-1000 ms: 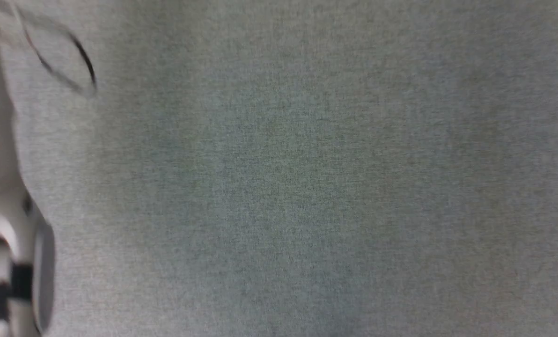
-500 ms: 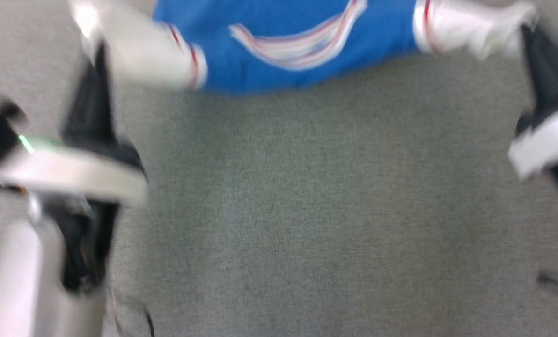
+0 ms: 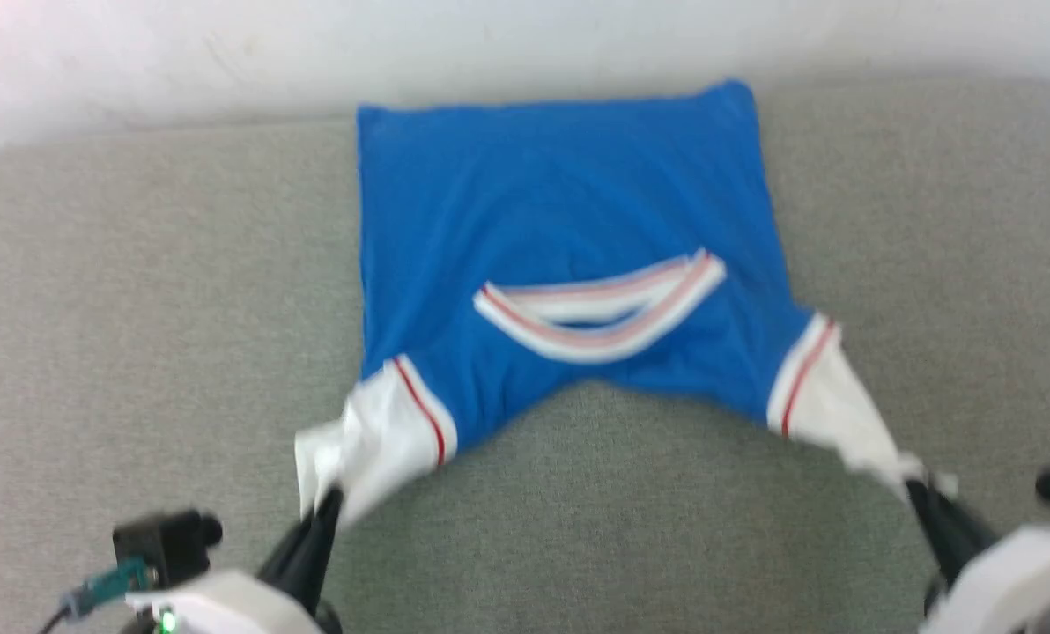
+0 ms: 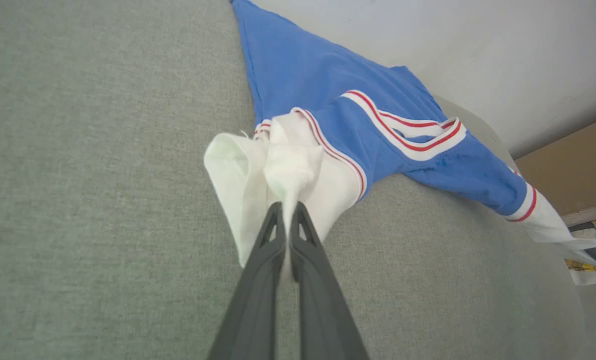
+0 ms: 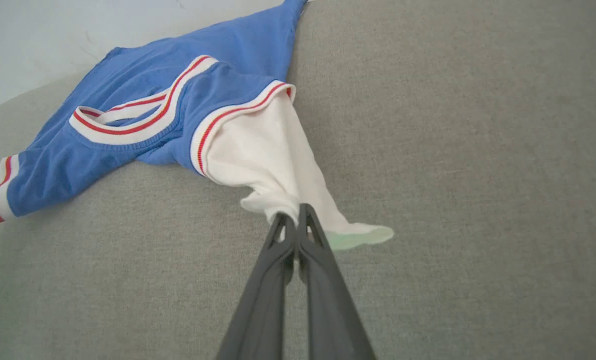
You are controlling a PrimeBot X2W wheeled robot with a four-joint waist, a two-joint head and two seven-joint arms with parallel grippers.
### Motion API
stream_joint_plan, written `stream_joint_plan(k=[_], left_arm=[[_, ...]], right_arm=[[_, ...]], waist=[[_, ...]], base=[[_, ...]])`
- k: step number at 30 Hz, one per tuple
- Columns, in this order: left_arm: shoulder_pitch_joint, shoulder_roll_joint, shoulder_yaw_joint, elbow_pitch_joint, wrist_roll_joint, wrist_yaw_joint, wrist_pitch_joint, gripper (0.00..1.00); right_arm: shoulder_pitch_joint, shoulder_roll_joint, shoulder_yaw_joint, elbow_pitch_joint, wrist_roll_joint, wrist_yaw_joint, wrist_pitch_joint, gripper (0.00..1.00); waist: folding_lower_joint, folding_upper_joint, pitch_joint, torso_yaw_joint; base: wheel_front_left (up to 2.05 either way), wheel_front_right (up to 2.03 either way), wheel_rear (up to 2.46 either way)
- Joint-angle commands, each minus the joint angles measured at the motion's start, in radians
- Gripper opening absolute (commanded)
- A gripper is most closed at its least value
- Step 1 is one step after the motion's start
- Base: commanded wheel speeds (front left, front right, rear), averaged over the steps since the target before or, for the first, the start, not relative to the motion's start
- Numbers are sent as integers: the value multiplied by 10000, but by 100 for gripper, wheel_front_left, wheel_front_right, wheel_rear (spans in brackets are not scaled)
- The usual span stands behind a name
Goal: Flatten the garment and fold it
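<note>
Blue garment (image 3: 560, 202) spread on the grey worktop (image 3: 137, 291), bottom edge up by the white wall (image 3: 490, 44), striped collar (image 3: 595, 321) nearer the robot. Left white sleeve (image 3: 384, 431) bunched and pinched tight between the fingers of the left gripper (image 4: 288, 212). Right white sleeve (image 3: 833, 405) pinched tight by the fingers of the right gripper (image 5: 294, 220), stretched out to the side

Soft matt jersey garment (image 3: 560, 202) on coarse grey woven cloth (image 3: 137, 308)

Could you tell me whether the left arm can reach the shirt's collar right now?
Probably not yet: nothing covers the collar, but the left gripper is shut on the garment at a sleeve and would have to let go.
</note>
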Motion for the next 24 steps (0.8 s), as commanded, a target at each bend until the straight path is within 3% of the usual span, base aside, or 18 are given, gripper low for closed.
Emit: stream_joint_plan(k=[1, 17, 24], left_arm=[[412, 66, 14, -58, -181, -59, 111, 0], [3337, 760, 459, -1135, -1394, 185, 1200, 0], [3745, 777, 517, -1485, -1514, 336, 1290, 0]], right_arm=[[560, 60, -103, -74, 154, -7, 169, 0], [3712, -136, -361, -1106, 1576, -7, 2564, 0], [4010, -135, -470, -1258, 1219, -7, 2543, 0]], waist=[[3, 0, -616, 159], [3, 0, -1868, 160], [3, 0, -2001, 165]], base=[[0, 0, 0], [0, 0, 0], [0, 0, 0]])
